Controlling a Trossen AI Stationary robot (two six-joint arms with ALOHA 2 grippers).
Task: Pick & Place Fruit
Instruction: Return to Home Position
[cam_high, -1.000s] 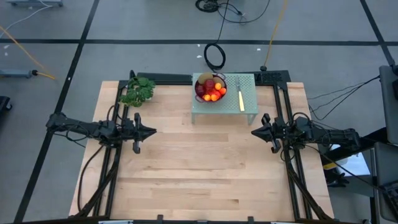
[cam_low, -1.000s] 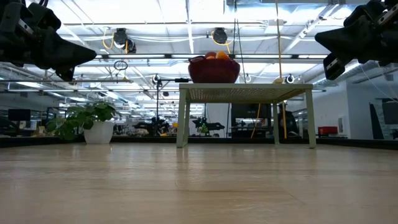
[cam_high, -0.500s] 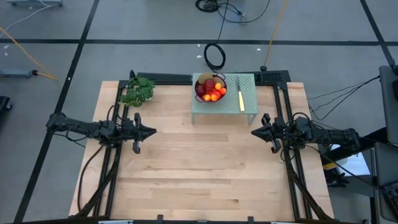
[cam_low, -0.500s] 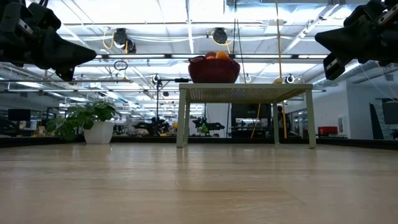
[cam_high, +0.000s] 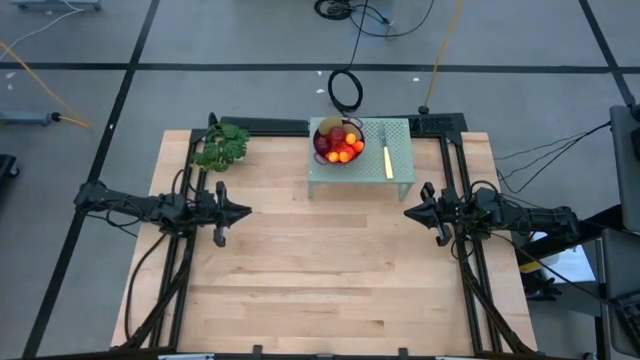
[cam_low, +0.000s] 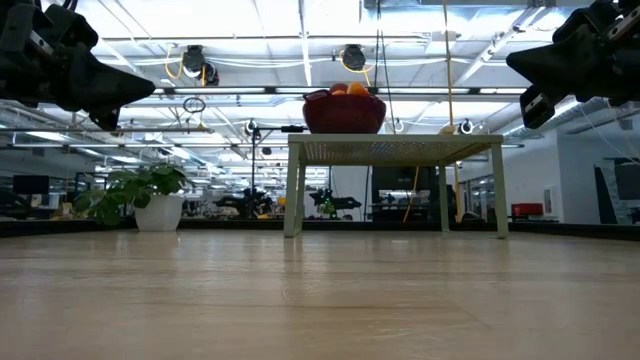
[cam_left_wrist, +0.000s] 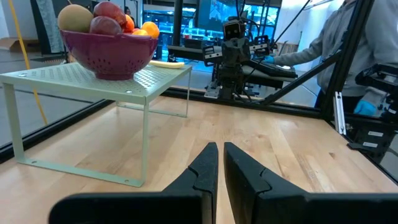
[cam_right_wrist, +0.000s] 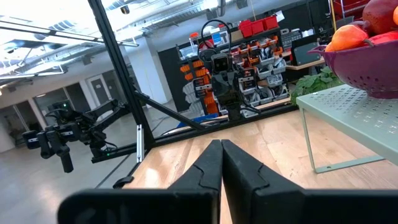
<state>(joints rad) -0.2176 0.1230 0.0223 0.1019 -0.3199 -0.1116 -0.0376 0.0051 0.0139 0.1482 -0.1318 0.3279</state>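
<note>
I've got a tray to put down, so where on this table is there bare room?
Free: the table's middle and near half, between the left claw and right claw. Crowded: the far edge, where the green shelf carries the colander of fruit and yellow knife, leafy bunch beside it.

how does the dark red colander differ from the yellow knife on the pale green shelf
The dark red round colander stands upright, heaped with fruit; the yellow-handled knife lies flat and holds nothing. The colander is wide and bowl-shaped; the knife is long and thin. Both rest on the pale green perforated shelf, apart.
</note>
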